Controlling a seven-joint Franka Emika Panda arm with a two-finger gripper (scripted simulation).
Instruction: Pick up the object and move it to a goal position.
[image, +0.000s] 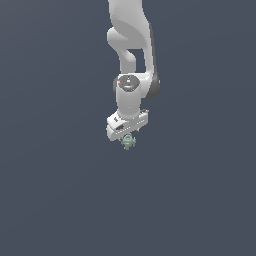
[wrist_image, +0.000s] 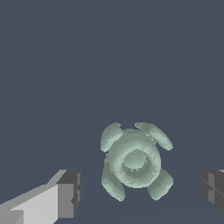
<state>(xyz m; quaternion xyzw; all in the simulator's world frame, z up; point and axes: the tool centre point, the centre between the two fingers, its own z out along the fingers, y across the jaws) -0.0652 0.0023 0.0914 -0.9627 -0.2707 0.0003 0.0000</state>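
Object (wrist_image: 133, 162) between the gripper's (wrist_image: 140, 192) spread fingers (wrist_image: 70, 192), untouched.

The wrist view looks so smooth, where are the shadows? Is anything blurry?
Wrist view: the knobbly object is sharp, softly shaded, with no cast shadow visible on the flat grey ground; the fingers are cropped at the edges. Exterior view: the object is tiny, no glare or shadow.

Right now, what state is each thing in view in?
tool: open, fingers either side of the object, no contact visible.
object: ungrasped, lying on the dark surface between the fingers, rounded bulges pointing outward.
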